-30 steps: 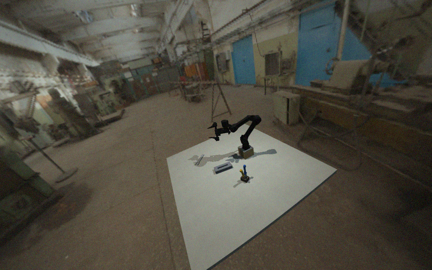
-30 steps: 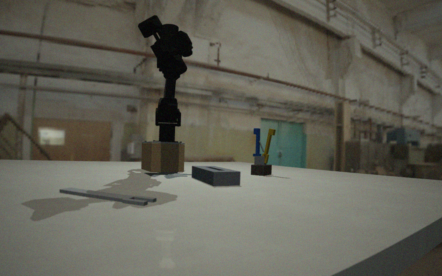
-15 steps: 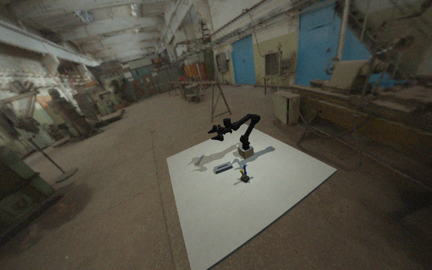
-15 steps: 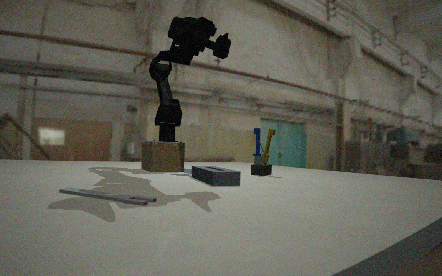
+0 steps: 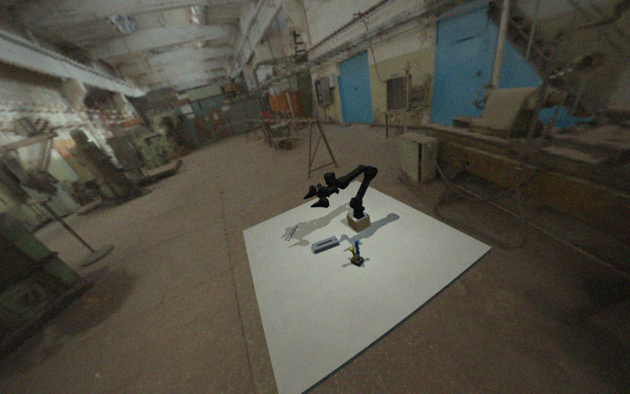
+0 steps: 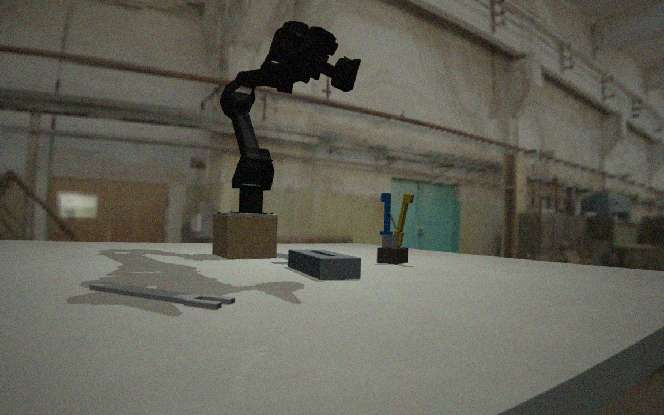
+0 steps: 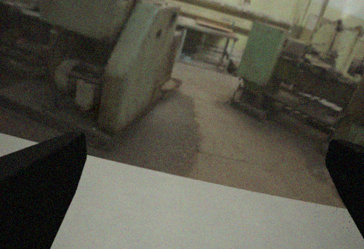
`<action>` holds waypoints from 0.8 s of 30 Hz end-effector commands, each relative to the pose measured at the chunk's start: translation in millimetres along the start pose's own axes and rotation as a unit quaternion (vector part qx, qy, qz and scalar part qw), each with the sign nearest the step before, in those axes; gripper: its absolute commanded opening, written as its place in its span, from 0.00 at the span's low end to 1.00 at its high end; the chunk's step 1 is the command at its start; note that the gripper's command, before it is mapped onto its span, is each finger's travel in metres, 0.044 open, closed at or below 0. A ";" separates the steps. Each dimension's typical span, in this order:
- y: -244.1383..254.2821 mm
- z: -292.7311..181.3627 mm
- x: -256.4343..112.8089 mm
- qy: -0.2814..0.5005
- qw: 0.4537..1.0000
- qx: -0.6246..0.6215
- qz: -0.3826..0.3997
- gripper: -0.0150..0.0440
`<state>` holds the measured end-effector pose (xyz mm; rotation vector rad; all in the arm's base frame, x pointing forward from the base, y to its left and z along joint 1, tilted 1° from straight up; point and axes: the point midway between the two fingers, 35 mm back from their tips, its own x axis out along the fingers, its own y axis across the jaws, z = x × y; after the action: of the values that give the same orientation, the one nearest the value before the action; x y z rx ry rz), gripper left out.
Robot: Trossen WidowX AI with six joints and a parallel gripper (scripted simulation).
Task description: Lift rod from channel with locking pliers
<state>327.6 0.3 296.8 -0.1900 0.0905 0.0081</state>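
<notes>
The locking pliers [image 5: 356, 248] [image 6: 385, 212] stand upright in the small dark holster [image 5: 356, 262] [image 6: 392, 256], with one blue and one yellow handle spread apart at the top. A grey channel block [image 5: 326, 248] [image 6: 303, 266] lies beside the holster with a narrow dark slot in its top. The rod cannot be made out inside the slot. My gripper [image 5: 308, 201] [image 7: 211, 148] is open and empty, high above the table and away from the pliers. In the wrist view its two black fingers stand wide apart. The pliers' jaws are hidden in the holster.
A flat grey forked tool [image 5: 291, 232] [image 6: 138, 292] lies on the white table [image 5: 307, 313] [image 6: 324, 355], on the other side of the channel block from the holster. The brown base box [image 5: 359, 224] [image 6: 244, 236] carries the arm. The wrist view shows the table edge and floor beyond.
</notes>
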 end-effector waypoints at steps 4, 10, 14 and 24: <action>25.7 -102.0 23.6 0.230 0.917 -0.296 0.137 1.00; 40.8 -165.0 8.7 0.324 0.765 -0.463 0.308 1.00; 47.9 -194.5 -9.4 0.343 0.650 -0.528 0.425 1.00; 54.5 -222.7 -41.3 0.320 0.476 -0.569 0.590 1.00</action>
<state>301.7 8.8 101.1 -1.2964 0.9491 0.8997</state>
